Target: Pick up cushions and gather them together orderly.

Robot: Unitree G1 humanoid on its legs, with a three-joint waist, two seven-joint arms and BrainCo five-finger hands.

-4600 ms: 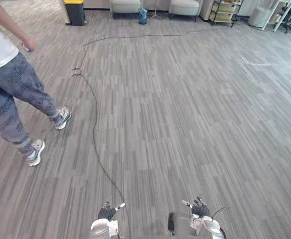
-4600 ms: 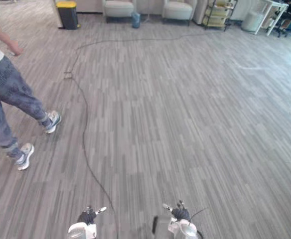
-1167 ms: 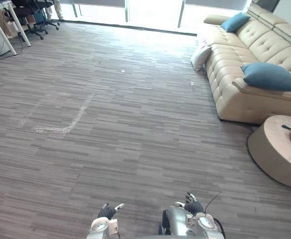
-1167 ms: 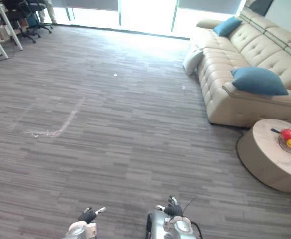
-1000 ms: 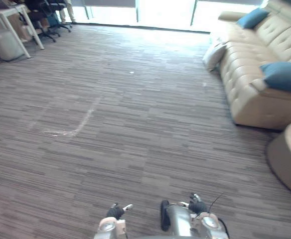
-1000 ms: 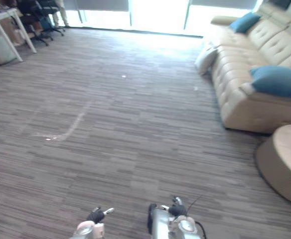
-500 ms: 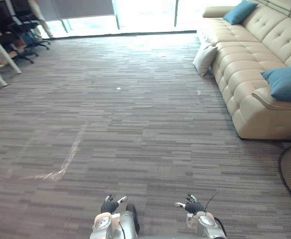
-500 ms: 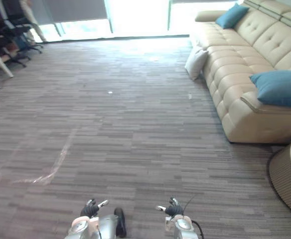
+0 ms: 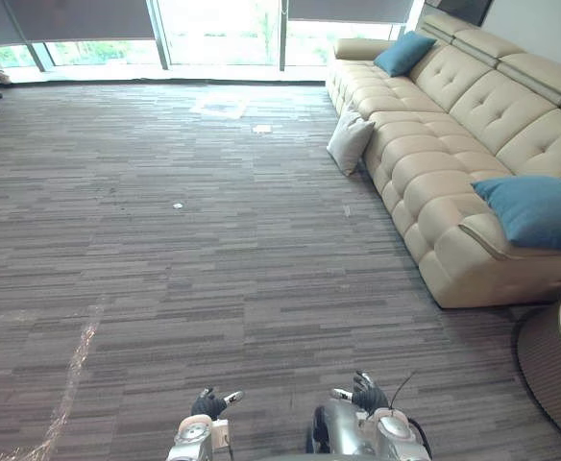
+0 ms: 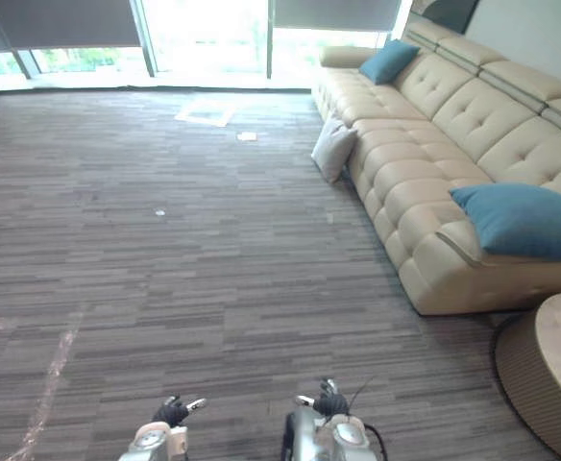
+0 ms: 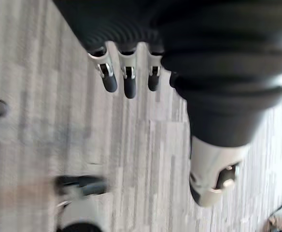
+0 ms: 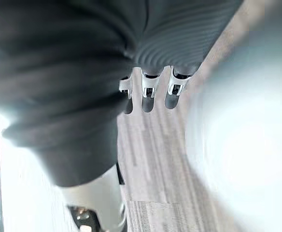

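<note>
Cushions: three in sight, all well ahead of both hands and to the right. The near teal cushion (image 9: 537, 212) lies on the near end of the beige tufted sofa (image 9: 434, 134), resting over the armrest. The far teal cushion (image 9: 403, 53) is propped in the corner at the sofa's far end. A pale grey cushion (image 9: 349, 143) stands on the grey striped carpet (image 9: 213, 250), leaning against the sofa's front, between the two teal ones and apart from both. A round low table (image 9: 549, 376) sits just beside the sofa's near end. Two small white scraps (image 9: 261, 128) lie on the carpet near the windows. The left hand (image 9: 207, 403) hangs low at the bottom of the head view, fingers (image 11: 126, 79) loosely straight over bare carpet, holding nothing. The right hand (image 9: 366, 395) is beside it, fingers (image 12: 148, 94) likewise extended and empty.
</note>
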